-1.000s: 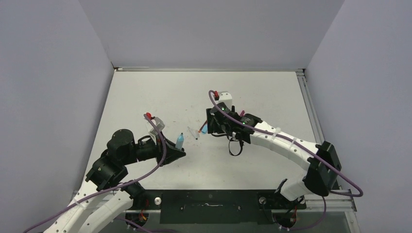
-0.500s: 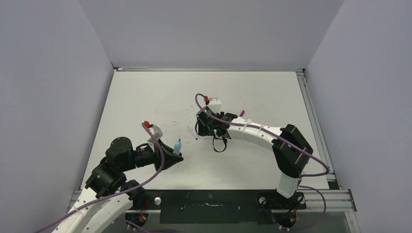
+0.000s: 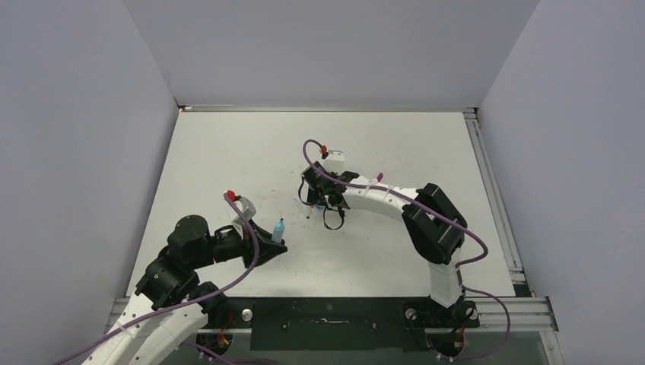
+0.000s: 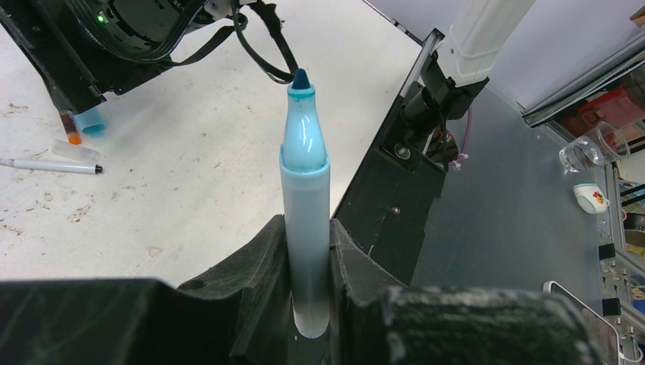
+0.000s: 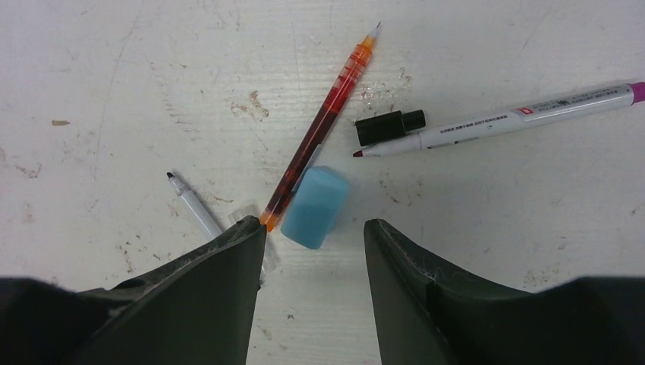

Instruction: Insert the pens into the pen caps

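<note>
My left gripper [image 3: 275,242] is shut on a thick light-blue marker [image 4: 306,190], held upright with its bare dark-blue tip up; the marker also shows in the top view [image 3: 278,229]. My right gripper [image 5: 316,228] is open and empty, hovering just over a stubby light-blue cap [image 5: 315,207] that lies between its fingertips. A red-orange pen [image 5: 319,125] lies against the cap's left side. A thin white pen with a black tip [image 5: 194,205] lies at left, partly under my left finger. A white pen with a magenta end [image 5: 502,120] lies at right.
A small black cap [image 5: 389,126] lies beside the white-magenta pen's tip. A clear cap [image 4: 74,150] lies next to the thin white pen. The right arm [image 3: 380,199] reaches left across the table's middle. Grey walls stand close on three sides.
The right gripper has swung left and now sits over the pen cluster. The left gripper has barely moved with the marker and is now still.
</note>
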`<state>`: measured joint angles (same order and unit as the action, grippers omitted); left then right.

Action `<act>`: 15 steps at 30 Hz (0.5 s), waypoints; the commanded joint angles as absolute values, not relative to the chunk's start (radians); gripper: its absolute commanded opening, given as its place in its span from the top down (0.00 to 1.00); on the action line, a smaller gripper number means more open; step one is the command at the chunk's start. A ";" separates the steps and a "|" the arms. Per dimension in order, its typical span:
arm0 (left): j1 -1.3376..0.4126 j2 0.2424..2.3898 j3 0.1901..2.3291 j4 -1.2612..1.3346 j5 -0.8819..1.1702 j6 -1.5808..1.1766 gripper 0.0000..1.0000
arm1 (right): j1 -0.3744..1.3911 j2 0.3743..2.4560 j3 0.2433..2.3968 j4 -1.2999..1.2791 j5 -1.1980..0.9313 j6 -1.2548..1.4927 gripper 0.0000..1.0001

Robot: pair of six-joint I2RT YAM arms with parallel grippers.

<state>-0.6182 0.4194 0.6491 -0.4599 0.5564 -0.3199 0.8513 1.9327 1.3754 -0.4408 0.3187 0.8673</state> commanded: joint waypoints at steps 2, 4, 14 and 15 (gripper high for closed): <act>-0.614 0.415 0.652 -0.405 0.550 -0.296 1.00 | 0.839 1.969 1.434 -0.422 0.366 0.913 0.49; -0.614 0.414 0.653 -0.406 0.548 -0.296 1.00 | 0.839 1.982 1.443 -0.427 0.368 0.915 0.49; -0.614 0.410 0.653 -0.411 0.540 -0.293 1.00 | 0.838 2.013 1.437 -0.423 0.365 0.928 0.51; -0.614 0.411 0.653 -0.410 0.540 -0.293 1.00 | 0.838 2.014 1.434 -0.422 0.365 0.927 0.51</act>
